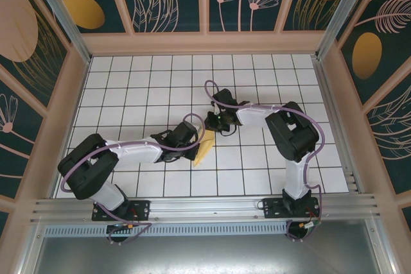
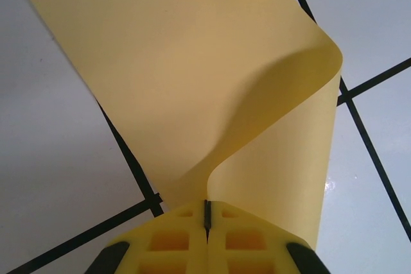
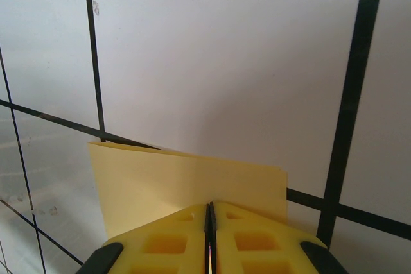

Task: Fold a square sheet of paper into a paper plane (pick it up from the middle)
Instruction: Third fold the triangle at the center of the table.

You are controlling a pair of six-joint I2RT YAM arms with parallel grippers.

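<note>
Pinching the sheet of paper (image 1: 204,149) from two ends near the middle of the white tiled surface (image 1: 128,81), a little toward the near edge. Shows from above as a narrow yellow strip lying slanted, with its far end tucked under the right gripper (image 1: 215,126) and its near end pointing toward the arm bases, just beside the left gripper (image 1: 196,138). Reaches in from the left and from the right with both arms bent low over the tiles, wrists close together but apart. Clamps the left fingers (image 2: 167,242) together on one edge of the sheet, leaving only a thin dark slit between the yellow pads. Rises from that pinch, curls over in a soft loop on the right side and then runs flat away across the tiles toward the top of the left wrist view. Meets a small yellow shape there at the sheet's far end, too cropped to name. Closes the right fingers (image 3: 257,242) just as tightly on the other end, gripping a doubled edge of the paper marked by a faint upright crease just above the tips. Sits low over the surface at that end, with black grid lines (image 3: 350,94) crossing the white tiles behind it.
</note>
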